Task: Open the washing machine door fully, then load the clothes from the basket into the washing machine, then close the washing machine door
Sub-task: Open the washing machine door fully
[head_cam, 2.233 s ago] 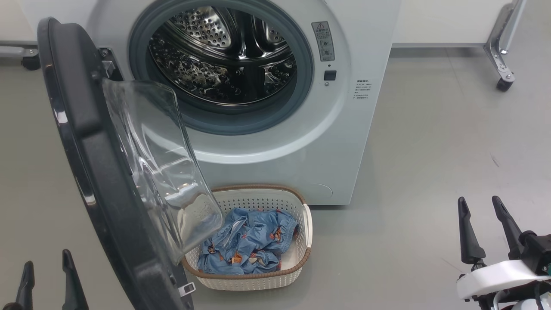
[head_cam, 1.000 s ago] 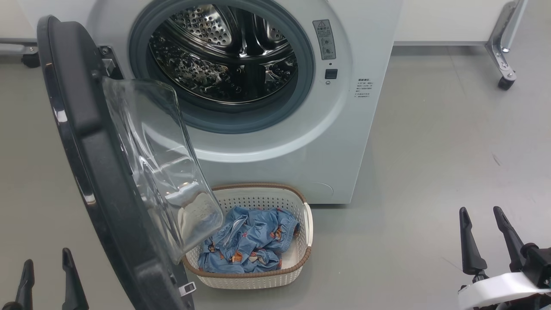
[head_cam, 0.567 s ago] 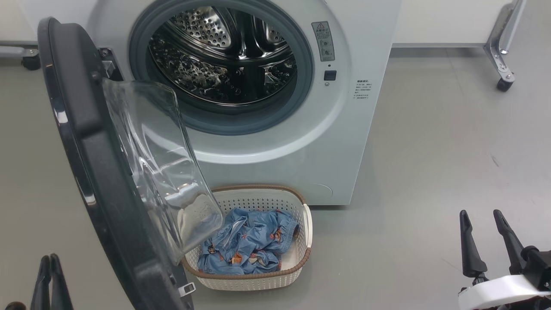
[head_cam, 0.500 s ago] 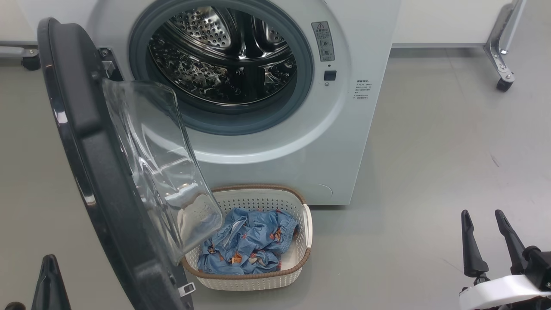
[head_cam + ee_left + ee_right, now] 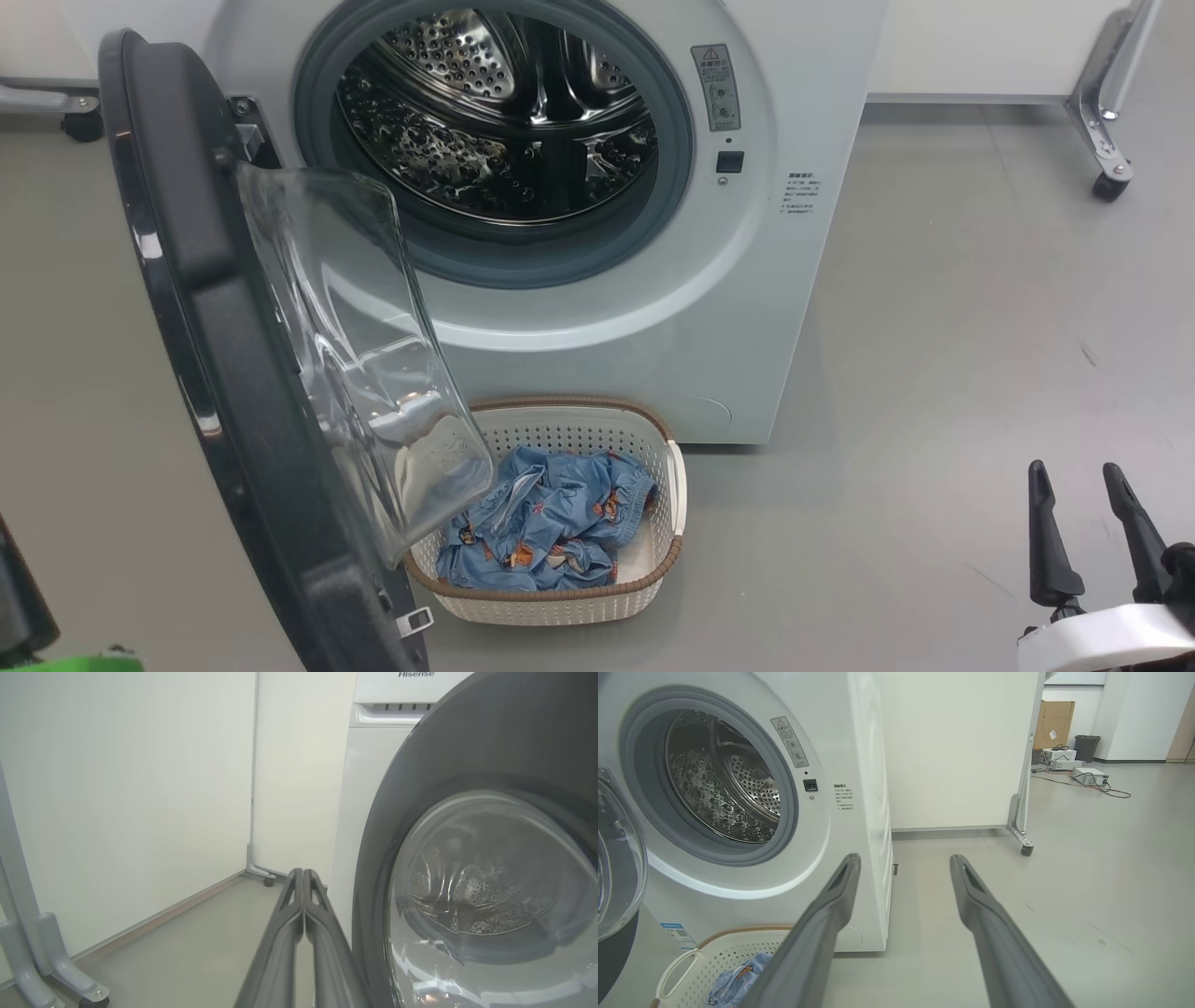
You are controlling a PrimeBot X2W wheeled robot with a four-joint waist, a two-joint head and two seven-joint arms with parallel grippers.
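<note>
The washing machine [image 5: 653, 308] stands ahead, its steel drum [image 5: 504, 121] bare. The washing machine door [image 5: 187, 327] hangs partly open on the left, its glass bowl [image 5: 355, 355] overhanging the basket [image 5: 560, 611] on the floor. The light-blue clothes [image 5: 551, 527] lie bunched in the basket. My right gripper [image 5: 1074, 471] is open and holds nothing, low at the right and well apart from the basket. In the left wrist view my left gripper [image 5: 303, 871] is shut on nothing, just left of the door's outer face [image 5: 467, 765]. The right wrist view shows the clothes [image 5: 733, 982] and basket [image 5: 705, 961] at its lower left.
White panels on wheeled grey legs flank the machine, with casters at the right [image 5: 1106, 177] and left [image 5: 79, 117] and a leg close by [image 5: 56, 966]. Open grey floor [image 5: 934, 373] stretches right of the machine. A cardboard box [image 5: 1052, 718] and bin [image 5: 1086, 746] stand far off.
My left gripper's fingers have closed together and risen out at the head view's lower left. The head camera has shifted a little, sliding the scene right. The right gripper stays open.
</note>
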